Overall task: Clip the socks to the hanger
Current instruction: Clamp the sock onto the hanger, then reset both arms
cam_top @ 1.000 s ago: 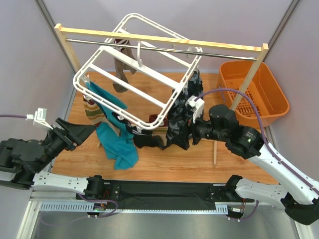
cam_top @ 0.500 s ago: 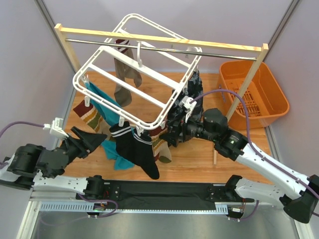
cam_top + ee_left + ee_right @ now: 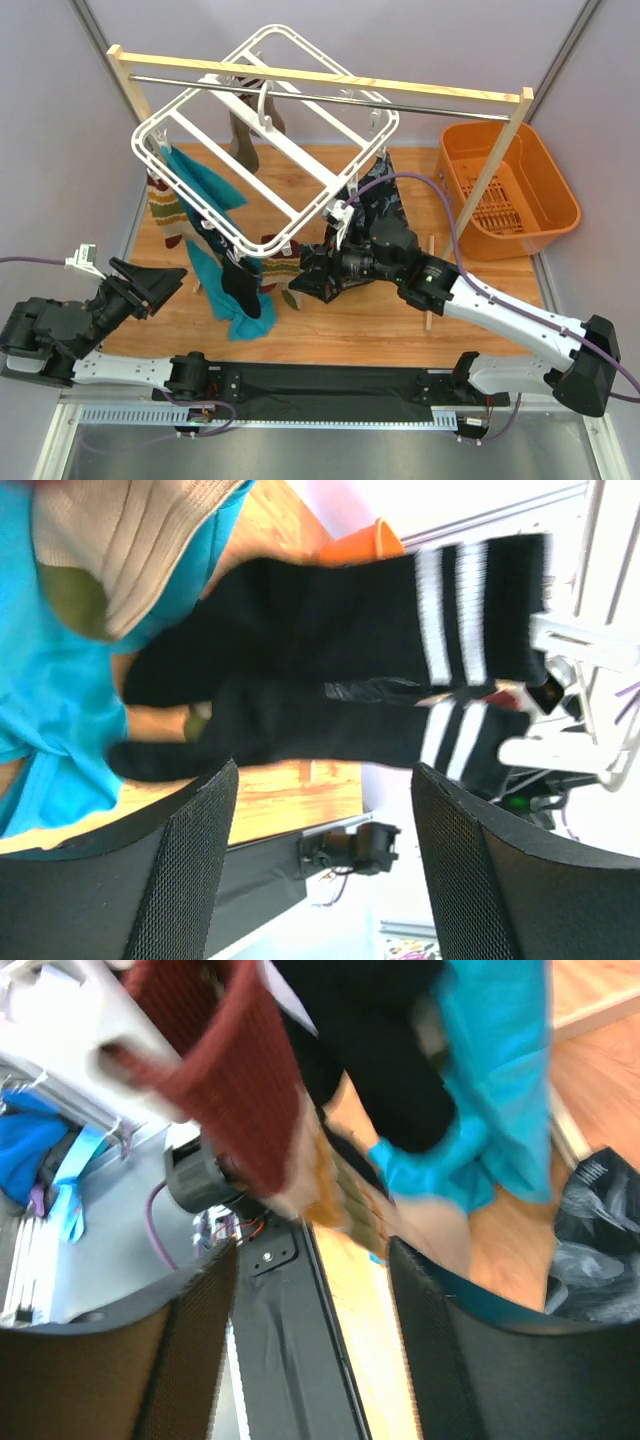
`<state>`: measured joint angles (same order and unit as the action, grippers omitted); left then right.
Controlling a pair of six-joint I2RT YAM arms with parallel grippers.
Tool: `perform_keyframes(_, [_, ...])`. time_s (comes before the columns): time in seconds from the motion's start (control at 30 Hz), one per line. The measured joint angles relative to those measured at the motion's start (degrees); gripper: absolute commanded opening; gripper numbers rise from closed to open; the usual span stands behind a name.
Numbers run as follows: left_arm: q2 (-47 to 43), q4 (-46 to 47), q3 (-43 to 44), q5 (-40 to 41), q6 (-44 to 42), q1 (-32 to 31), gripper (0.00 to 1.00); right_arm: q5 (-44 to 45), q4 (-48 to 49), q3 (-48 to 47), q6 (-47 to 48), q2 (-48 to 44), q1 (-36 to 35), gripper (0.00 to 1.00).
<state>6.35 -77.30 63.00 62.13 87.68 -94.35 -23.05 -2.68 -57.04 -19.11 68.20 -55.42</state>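
I saw bright, even light and soft shadows from above; the right wrist view blurred the socks [image 3: 230, 1080], the left wrist view read sharper.

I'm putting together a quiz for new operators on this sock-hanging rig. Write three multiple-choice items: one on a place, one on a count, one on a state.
1. In the top view, the orange basket is: A far right, B far left, C centre.
2. White stripes on each black sock: A one, B two, C four.
3. The left gripper is: A open, B shut on cloth, C shut on plastic.
Answers: 1 A, it sits at the right edge. 2 B, two bands cross each cuff. 3 A, its fingers stand apart and hold nothing.
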Motion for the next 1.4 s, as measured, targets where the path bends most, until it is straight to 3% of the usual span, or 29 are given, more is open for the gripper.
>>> perform_keyframes(0.2, [-1.3,0.0,-4.4,-1.0,-1.7,0.0,0.79,14.5,-10.9,-0.4,-2.4,-6.6,-0.2,0.86])
perform_keyframes(0.23, [-1.3,0.0,-5.4,-1.3,-2.1,0.0,0.79,17.8,-14.3,-0.8,-2.9,-8.3,-0.2,0.99])
perform_keyframes(0.43, [0.3,0.0,-9.9,-2.5,-3.1,0.0,0.82,33.2,-32.3,0.5,-7.3,-23.3,-0.2,1.0])
perform_keyframes(0.63, [2.5,6.0,-19.0,-3.3,-5.5,0.0,0.86,38.2,-39.6,12.5,-14.0,-45.8,0.0,1.0])
perform_keyframes(0.77, [-0.2,13.9,-27.3,-4.0,-9.8,0.0,0.88,34.7,-35.0,28.7,-19.3,-58.4,0.0,1.0])
perform_keyframes(0.87, [-5.5,18.9,-33.6,-4.5,-12.1,0.0,0.9,31.4,-25.2,42.9,-22.1,-66.6,0.0,1.0])
perform_keyframes(0.97, [-5.9,22.9,-37.8,-4.5,-14.7,0.0,0.94,28.1,-11.0,52.4,-23.4,-64.7,0.0,1.0])
perform_keyframes(1.13, [-5.9,39.7,-47.8,-4.6,-24.2,0.0,0.97,28.4,10.8,55.5,-23.1,-57.9,0.0,1.0])
perform_keyframes(1.2, [-6.0,45.0,-51.5,-4.5,-25.9,0.0,0.98,29.3,15.1,55.3,-23.1,-56.7,0.0,1.0])
perform_keyframes(1.4, [-6.0,58.2,-57.0,-4.7,-23.0,0.0,0.99,34.8,12.8,55.2,-26.3,-59.7,0.2,1.0])
